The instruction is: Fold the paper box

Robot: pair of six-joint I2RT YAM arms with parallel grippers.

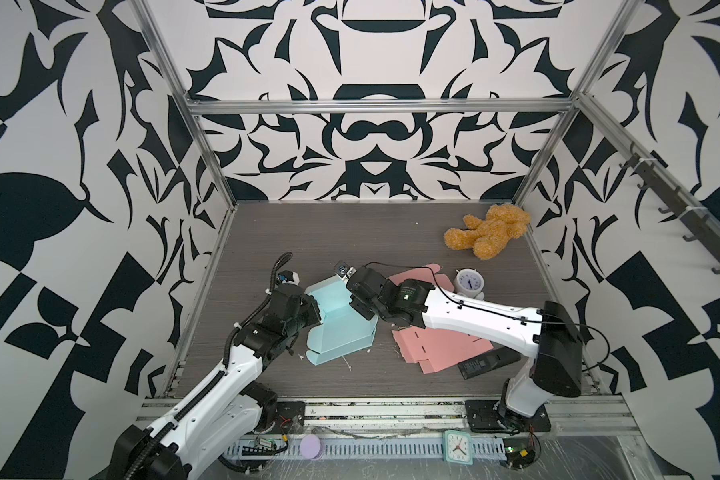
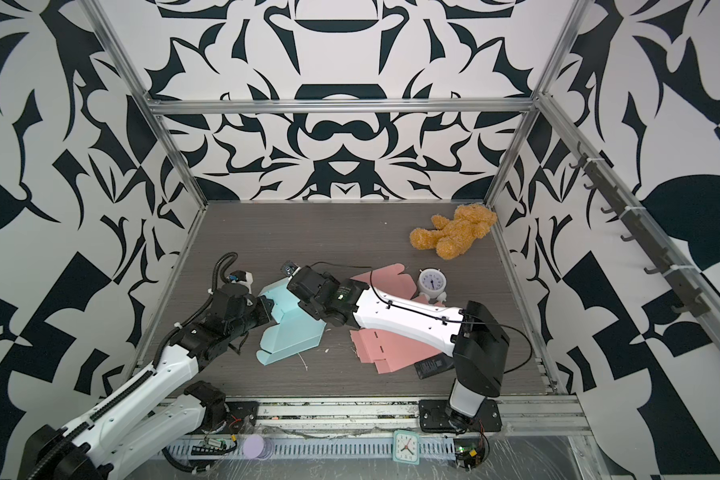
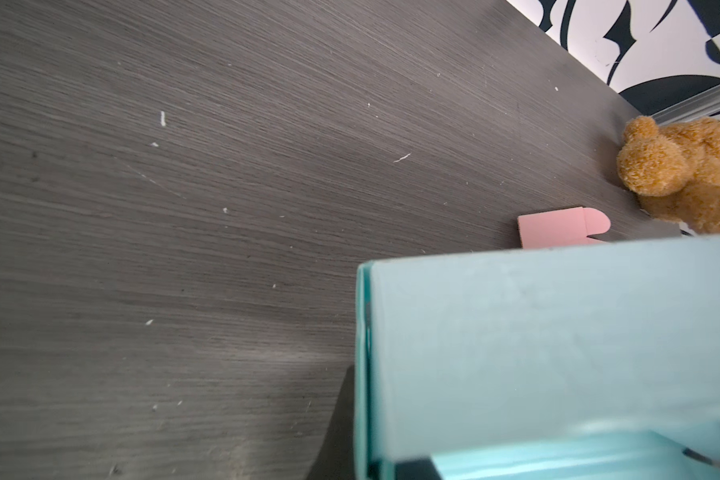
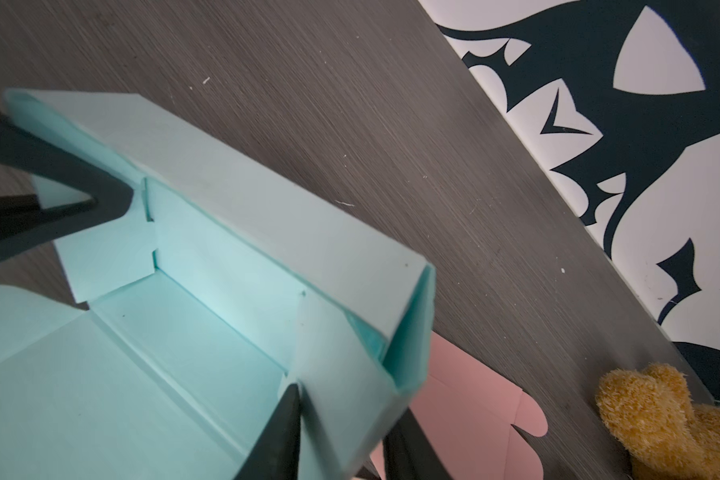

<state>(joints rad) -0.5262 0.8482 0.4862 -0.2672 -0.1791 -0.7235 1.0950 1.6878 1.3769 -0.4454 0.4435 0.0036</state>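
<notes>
The light blue paper box (image 1: 338, 328) lies half folded at the middle of the table in both top views, its far walls raised. My left gripper (image 1: 309, 304) is shut on the box's left wall, and its black fingers (image 4: 75, 195) show pinching that wall in the right wrist view. In the left wrist view the same blue wall (image 3: 558, 353) fills the lower right of the frame close up. My right gripper (image 4: 346, 409) is part open around the folded right side wall (image 4: 341, 374), one finger inside the box and one outside. In a top view the right gripper (image 2: 308, 309) reaches over the box (image 2: 289, 336) from the right.
A flat pink box sheet (image 1: 445, 347) lies under the right arm. A black remote (image 1: 488, 363) is at its near edge and a small white alarm clock (image 1: 469, 282) just behind. A brown teddy bear (image 1: 488, 232) lies in the far right corner.
</notes>
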